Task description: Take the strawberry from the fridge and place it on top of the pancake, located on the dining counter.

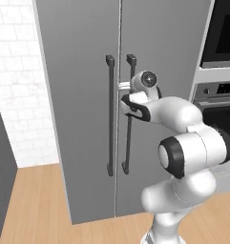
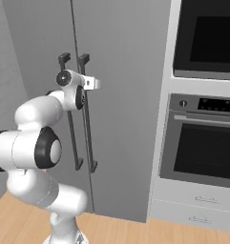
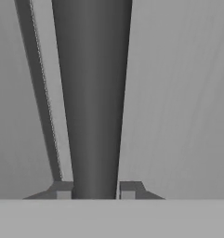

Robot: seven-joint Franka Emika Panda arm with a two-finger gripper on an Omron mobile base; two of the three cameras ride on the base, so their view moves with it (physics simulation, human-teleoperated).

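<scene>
The fridge (image 1: 83, 95) stands with both grey doors closed, two dark bar handles running either side of the centre seam. The gripper (image 3: 95, 191) is at the right-hand handle (image 3: 92, 93), one fingertip (image 3: 62, 189) on each side of the bar and close against it, with the jaws narrowed around it (whether the pads actually press the bar cannot be told). From the right base camera, the black built-in oven (image 2: 202, 143) sits just beside the fridge, above a pale wood floor (image 1: 35, 205).
</scene>
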